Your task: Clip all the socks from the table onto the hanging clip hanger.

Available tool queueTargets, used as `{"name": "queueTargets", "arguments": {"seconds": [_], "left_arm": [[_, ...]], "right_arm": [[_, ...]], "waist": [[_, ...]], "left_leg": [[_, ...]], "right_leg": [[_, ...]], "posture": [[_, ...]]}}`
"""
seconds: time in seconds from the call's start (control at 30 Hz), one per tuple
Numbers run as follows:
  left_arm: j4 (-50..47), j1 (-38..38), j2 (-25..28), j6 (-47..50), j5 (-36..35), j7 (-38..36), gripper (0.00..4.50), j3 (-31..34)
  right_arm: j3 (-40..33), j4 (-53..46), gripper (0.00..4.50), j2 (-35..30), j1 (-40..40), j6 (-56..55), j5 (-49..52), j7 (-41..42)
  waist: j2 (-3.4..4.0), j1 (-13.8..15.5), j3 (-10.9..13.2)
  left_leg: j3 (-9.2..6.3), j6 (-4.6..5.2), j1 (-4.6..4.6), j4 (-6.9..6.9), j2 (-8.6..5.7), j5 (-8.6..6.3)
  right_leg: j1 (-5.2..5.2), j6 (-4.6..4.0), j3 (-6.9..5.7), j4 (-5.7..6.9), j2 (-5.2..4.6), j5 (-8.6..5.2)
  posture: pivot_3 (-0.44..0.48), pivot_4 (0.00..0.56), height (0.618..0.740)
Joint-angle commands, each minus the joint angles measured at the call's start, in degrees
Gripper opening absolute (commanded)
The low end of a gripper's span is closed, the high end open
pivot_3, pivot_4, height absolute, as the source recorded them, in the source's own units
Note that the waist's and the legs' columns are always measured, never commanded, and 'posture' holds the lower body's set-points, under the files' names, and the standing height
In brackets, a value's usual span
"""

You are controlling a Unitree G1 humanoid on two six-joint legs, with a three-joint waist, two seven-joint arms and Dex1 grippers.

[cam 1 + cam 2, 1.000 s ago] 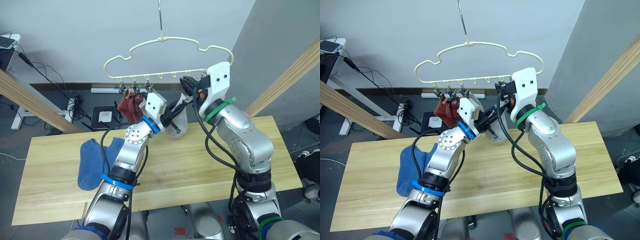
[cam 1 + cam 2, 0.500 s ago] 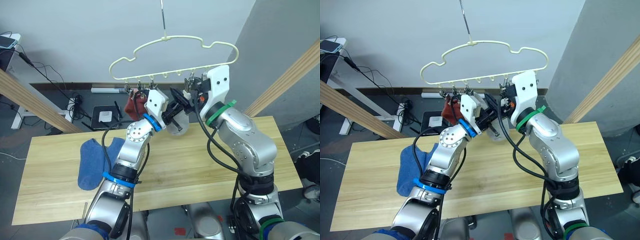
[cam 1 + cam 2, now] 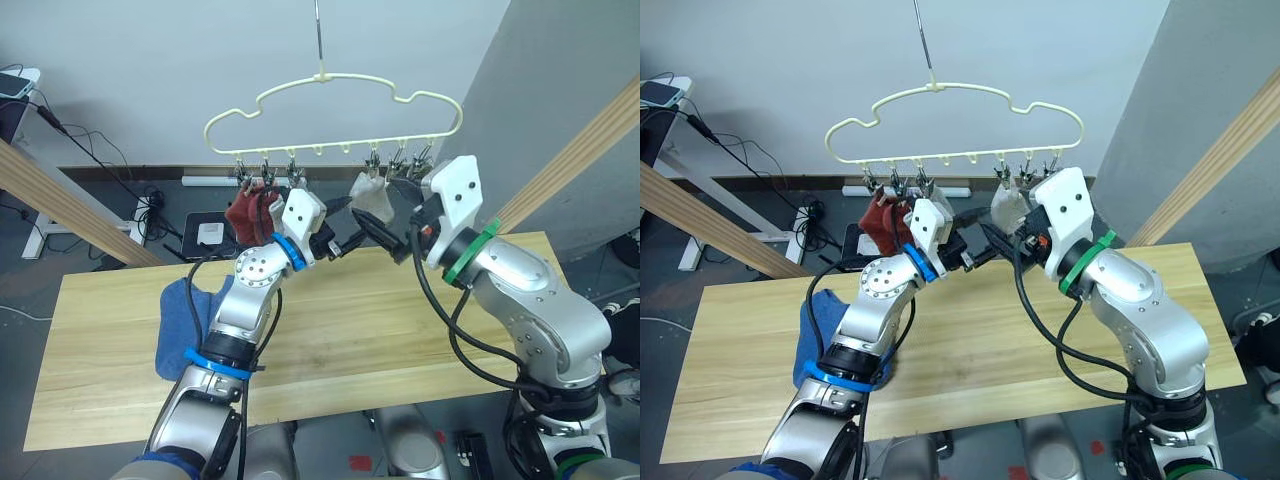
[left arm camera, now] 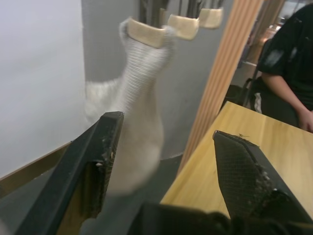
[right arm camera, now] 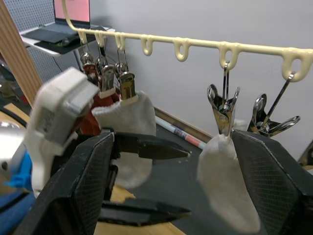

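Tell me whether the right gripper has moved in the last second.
Yes. The right gripper has pulled back from the pale yellow wire clip hanger and now sits open in front of the clipped light grey sock.

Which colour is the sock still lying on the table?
Blue; the sock on the table shows best in the left eye view.

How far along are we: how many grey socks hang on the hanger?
2 grey socks: one on a right-side clip, one beside the red socks at the left clips.
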Motion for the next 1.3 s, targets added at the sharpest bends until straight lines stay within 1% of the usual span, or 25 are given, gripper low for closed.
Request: {"name": "queueTargets", "arguments": {"seconds": [0.03,0.07,0.17,0.27,0.37,0.53,0.6,0.83,0.93,0.97,1.3], "left_arm": [[-9.1,2.1,4.7,6.3,-9.4,-9.7,3.16,1.8],[-10.5,2.4,5.8,7.7,-10.8,-10.8,3.16,2.2],[-12.8,2.4,7.9,10.6,-12.7,-11.3,3.16,3.7],[-15.4,2.4,9.3,12.2,-13.2,-10.9,3.18,4.6],[-17.2,2.2,9.8,13.5,-13.4,-10.0,3.18,5.0],[-18.7,2.1,10.1,14.4,-13.1,-8.8,3.18,5.6],[-18.7,2.0,10.2,14.0,-12.8,-8.8,3.18,5.4],[-18.3,1.3,10.2,13.5,-12.2,-8.4,3.18,4.9],[-18.1,1.2,10.1,13.2,-11.9,-8.5,3.18,4.6],[-18.0,1.1,10.0,13.2,-11.8,-8.4,3.18,4.5],[-17.8,0.7,9.5,12.9,-11.1,-8.3,3.18,4.2]], "right_arm": [[-2.2,-4.6,4.0,-0.9,2.5,-3.1,-3.0,-3.0],[-2.1,-4.6,4.0,-0.8,2.9,-3.6,-3.9,-3.9],[-2.5,-3.7,4.0,0.6,2.8,-4.4,-4.9,-5.9],[-2.8,-2.3,3.41,2.2,2.2,-4.6,-5.2,-7.1],[-1.9,-0.7,2.46,2.6,1.4,-5.0,-5.8,-7.3],[-0.8,2.7,2.46,4.0,-0.1,-6.4,-7.4,-8.5],[-0.4,4.3,2.46,4.5,-0.3,-7.1,-8.4,-9.0],[0.4,7.4,2.46,5.7,-0.9,-9.3,-10.0,-8.9],[0.5,8.1,1.86,6.2,-1.2,-9.7,-10.4,-8.8],[0.6,8.4,1.58,6.3,-1.4,-9.9,-10.5,-8.8],[1.0,11.1,1.58,7.7,-3.2,-11.2,-11.8,-8.3]], "waist": [[0.0,0.0,0.0],[0.0,-0.1,0.0],[0.0,-0.1,0.0],[0.0,-0.1,0.0],[0.0,0.0,0.0],[0.0,0.0,0.0],[0.0,0.0,0.0],[0.0,0.0,0.0],[0.0,0.0,0.0],[0.0,0.0,0.0],[0.0,0.0,0.0]], "left_leg": [[0.0,-0.01,0.0,-0.02,0.01,0.0],[0.01,-0.01,0.01,-0.01,0.01,0.01],[0.0,-0.02,0.02,0.01,0.01,0.01],[-0.01,-0.01,0.03,0.03,0.0,0.01],[-0.02,-0.01,0.03,0.03,0.0,0.01],[-0.03,0.0,0.03,0.02,0.01,0.01],[-0.03,0.0,0.02,0.02,0.0,0.01],[-0.02,0.0,0.02,0.02,0.0,0.0],[-0.03,0.0,0.02,0.02,0.0,0.01],[-0.03,0.0,0.02,0.02,0.0,0.01],[-0.03,0.0,0.02,0.02,0.0,0.0]], "right_leg": [[-0.01,0.0,0.0,0.0,0.0,0.0],[-0.01,0.01,0.01,0.02,0.0,-0.01],[-0.01,0.25,0.01,0.04,0.0,-0.14],[0.01,0.26,0.01,0.04,0.0,-0.15],[0.01,0.26,0.01,0.04,-0.01,-0.15],[0.0,0.21,0.01,0.04,0.0,-0.12],[0.0,0.01,0.01,0.03,0.0,0.0],[0.0,0.0,0.02,0.03,0.0,0.0],[0.0,0.0,0.01,0.03,0.0,0.0],[0.0,-0.01,0.01,0.03,0.0,0.01],[0.0,-0.02,0.01,0.04,0.0,0.01]], "posture": [[-0.321,0.335,0.732],[-0.321,0.335,0.732],[-0.323,0.333,0.732],[-0.312,0.33,0.732],[-0.307,0.33,0.732],[-0.307,0.33,0.732],[-0.294,0.324,0.732],[-0.292,0.324,0.732],[-0.292,0.324,0.732],[-0.292,0.324,0.732],[-0.292,0.324,0.732]]}}
